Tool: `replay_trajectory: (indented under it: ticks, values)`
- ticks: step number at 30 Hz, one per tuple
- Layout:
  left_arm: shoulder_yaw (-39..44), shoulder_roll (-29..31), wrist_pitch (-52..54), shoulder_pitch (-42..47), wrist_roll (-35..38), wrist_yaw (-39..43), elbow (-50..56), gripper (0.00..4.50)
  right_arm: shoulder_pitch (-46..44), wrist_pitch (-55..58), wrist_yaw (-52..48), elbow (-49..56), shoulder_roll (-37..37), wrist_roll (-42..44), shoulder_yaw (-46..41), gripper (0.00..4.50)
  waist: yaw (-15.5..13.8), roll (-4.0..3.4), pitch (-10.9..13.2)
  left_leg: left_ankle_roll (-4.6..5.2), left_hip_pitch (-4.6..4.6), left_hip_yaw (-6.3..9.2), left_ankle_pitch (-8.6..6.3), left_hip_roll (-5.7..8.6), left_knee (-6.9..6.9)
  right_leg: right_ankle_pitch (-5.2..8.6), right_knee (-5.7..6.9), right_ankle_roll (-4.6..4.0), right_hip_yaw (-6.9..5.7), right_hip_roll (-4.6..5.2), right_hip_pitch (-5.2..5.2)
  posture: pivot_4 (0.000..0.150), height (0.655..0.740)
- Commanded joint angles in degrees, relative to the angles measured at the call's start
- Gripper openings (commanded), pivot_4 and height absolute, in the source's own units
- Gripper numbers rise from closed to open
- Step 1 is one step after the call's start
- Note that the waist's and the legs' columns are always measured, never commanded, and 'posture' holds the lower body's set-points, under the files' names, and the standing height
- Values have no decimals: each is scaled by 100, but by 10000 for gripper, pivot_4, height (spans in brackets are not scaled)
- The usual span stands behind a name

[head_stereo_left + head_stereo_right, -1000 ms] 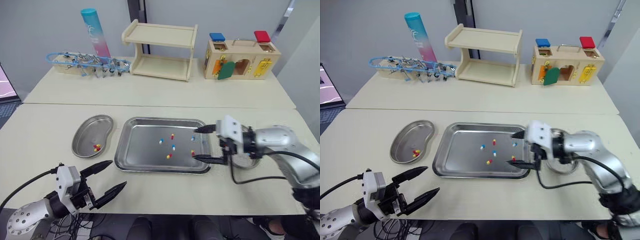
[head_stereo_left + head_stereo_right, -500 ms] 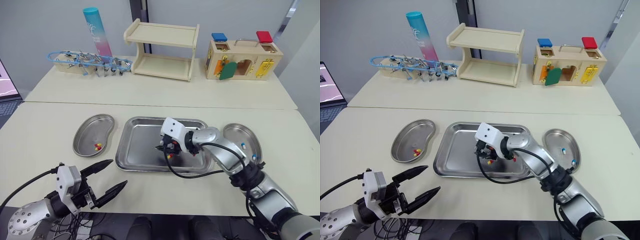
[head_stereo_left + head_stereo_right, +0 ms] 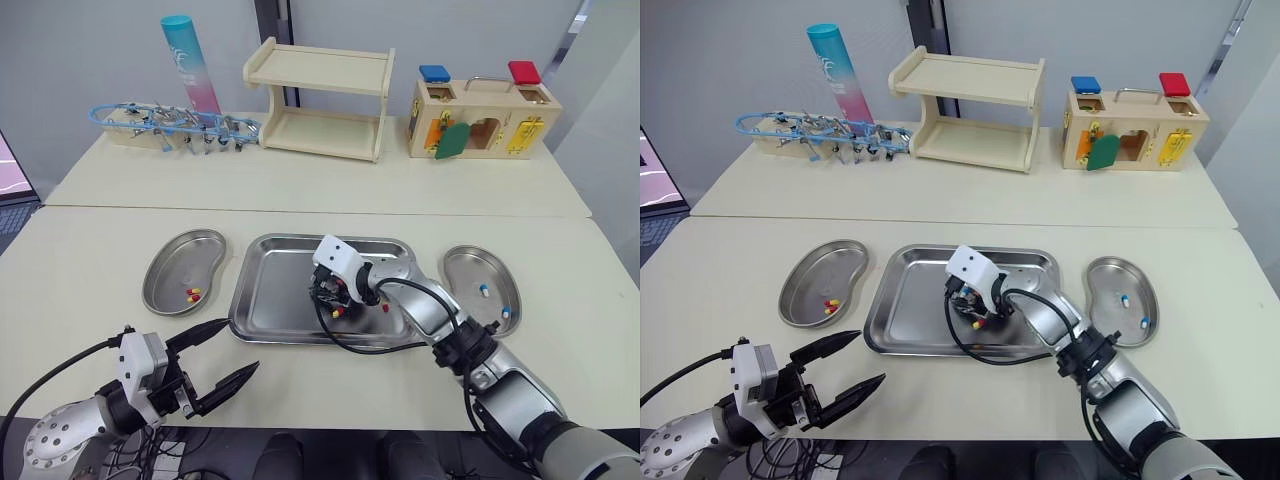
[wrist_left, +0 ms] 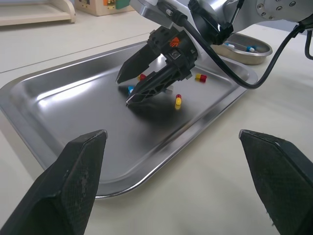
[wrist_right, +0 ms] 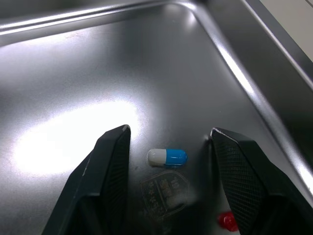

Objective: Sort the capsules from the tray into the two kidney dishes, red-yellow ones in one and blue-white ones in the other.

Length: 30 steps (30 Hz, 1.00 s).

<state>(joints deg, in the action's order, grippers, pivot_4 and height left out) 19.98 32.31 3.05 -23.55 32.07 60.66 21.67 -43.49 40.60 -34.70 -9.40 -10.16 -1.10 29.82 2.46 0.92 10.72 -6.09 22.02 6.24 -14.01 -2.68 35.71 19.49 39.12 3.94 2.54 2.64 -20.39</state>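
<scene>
Here, on my remote feed, the right gripper (image 4: 123, 91) stands tips-down inside the shallow rectangular steel tray (image 3: 262, 300). Its two black fingers are spread apart, with a small blue-and-white capsule (image 5: 167, 156) lying flat on the tray floor between them. Neither finger touches it, so the gripper grasps nothing. Loose red-and-yellow capsules (image 4: 178, 101) lie near it on the same tray.

The left gripper (image 3: 238, 345) hangs over the near edge of the beige table (image 3: 100, 250), in front of the tray's left corner, and I see its fingers likewise parted and empty.

Left of the tray sits a steel kidney dish (image 3: 185, 255) with a few red-and-yellow pills (image 3: 193, 294) in it. To the right, a second steel kidney dish (image 3: 470, 265) carries two blue-and-white pills (image 3: 483, 290).
</scene>
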Motion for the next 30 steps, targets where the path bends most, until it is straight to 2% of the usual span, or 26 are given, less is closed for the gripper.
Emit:
replay_trajectory:
  ticks: [1,21,26,30]
  values:
    - [-41,-28,-150,-45,-16,-15,27,45000,54,-119,62,-14,1,-97,-134,28766,0,0,0,0,0,0,0,0,0,0,0,0,0,0,0,1500,7400]
    - [-133,30,-202,75,-28,-37,-88,45000,687,37,8,211,6,-186,-143,28766,15,0,-5,0,-6,0,0,0,0,0,0,0,1,0,6,1500,7400]
    - [-140,30,-183,62,-28,-50,-63,45000,664,53,0,169,60,-208,-112,18179,41,0,-6,0,-9,0,0,0,-1,0,0,0,0,0,8,1500,7400]
    - [-152,24,-183,45,-31,-59,-39,45000,644,31,-58,196,84,-240,-84,7458,44,0,-7,0,-10,0,0,0,-1,0,0,0,0,0,9,1500,7400]
